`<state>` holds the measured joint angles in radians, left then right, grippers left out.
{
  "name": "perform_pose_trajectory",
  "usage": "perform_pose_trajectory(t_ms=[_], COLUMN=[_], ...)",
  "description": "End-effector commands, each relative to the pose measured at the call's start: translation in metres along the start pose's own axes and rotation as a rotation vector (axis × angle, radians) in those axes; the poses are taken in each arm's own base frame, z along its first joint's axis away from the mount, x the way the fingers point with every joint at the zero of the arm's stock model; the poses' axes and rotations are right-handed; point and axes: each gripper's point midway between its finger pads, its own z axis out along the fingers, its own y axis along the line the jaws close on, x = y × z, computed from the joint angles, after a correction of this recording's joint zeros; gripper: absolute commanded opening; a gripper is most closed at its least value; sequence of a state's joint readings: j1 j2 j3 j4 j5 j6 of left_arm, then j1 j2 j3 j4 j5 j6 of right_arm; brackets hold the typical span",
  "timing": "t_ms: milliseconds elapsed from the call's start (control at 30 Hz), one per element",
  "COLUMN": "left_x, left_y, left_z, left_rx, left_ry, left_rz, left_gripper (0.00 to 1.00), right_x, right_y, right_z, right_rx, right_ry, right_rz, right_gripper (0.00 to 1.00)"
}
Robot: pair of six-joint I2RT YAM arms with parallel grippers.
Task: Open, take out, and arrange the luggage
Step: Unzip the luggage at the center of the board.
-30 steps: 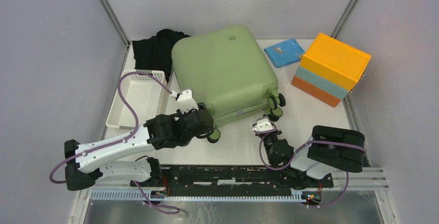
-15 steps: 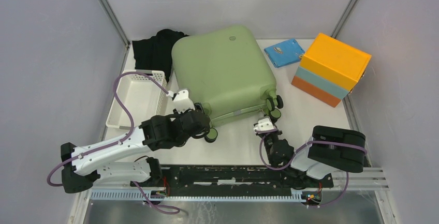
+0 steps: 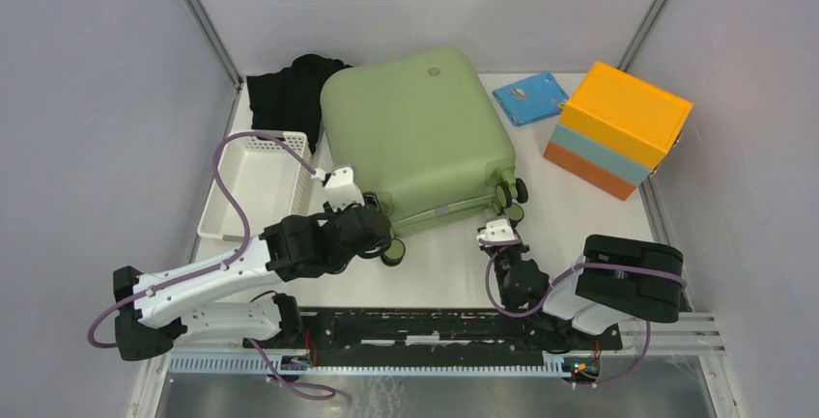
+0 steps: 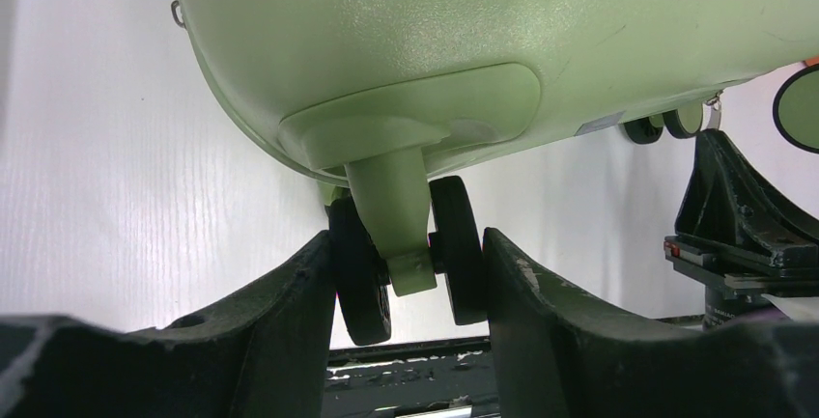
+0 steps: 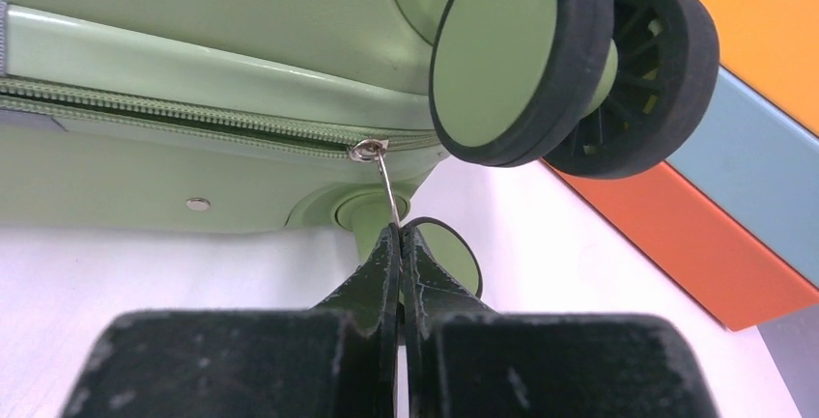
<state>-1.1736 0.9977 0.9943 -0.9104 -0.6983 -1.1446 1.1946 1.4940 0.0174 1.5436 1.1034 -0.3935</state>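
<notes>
The sage-green luggage [image 3: 415, 133] lies flat in the middle of the table, wheels toward me. My left gripper [image 3: 384, 240] is shut on its near-left double wheel [image 4: 406, 259], a finger [image 4: 299, 312] against each black tyre. My right gripper [image 3: 502, 235] sits at the near-right corner and is shut on the thin metal zip pull [image 5: 386, 191], which hangs from the slider on the green zip edge [image 5: 193, 124]. The zip looks open to the left of the slider. Two right-hand wheels [image 5: 526, 61] stand just above the right fingers [image 5: 381, 273].
A white perforated basket [image 3: 256, 184] stands left of the luggage. Black cloth [image 3: 285, 90] lies at the back left. A blue packet [image 3: 529, 97] and an orange and light-blue box [image 3: 618, 128] sit at the back right. Grey walls close in both sides.
The luggage's near end has shifted slightly left with the left gripper on its wheel. The right gripper has stayed at the near-right corner.
</notes>
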Motion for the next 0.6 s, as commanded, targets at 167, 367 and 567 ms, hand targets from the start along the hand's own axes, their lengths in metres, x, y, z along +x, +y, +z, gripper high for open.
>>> perform_pose_trajectory(t_ms=[167,367,567], left_x=[-0.033,-0.035,-0.034], left_y=[0.022,0.028,0.027], left_z=[-0.004,-0.002,0.001], left_rx=[-0.072,-0.103,-0.111], left_ry=[-0.135,-0.145,-0.142], left_rz=[0.111,0.134,0.156], left_gripper=[0.17,0.17,0.18], right_x=[0.026,0.033,0.038], right_y=[-0.069,-0.074,-0.075], right_z=[-0.024,-0.027,-0.029], right_rx=[0.227,0.246,0.246], right_ry=[0.045,0.061,0.07], right_rz=[0.191,0.2,0.211], right_gripper=[0.0,0.0,0.0])
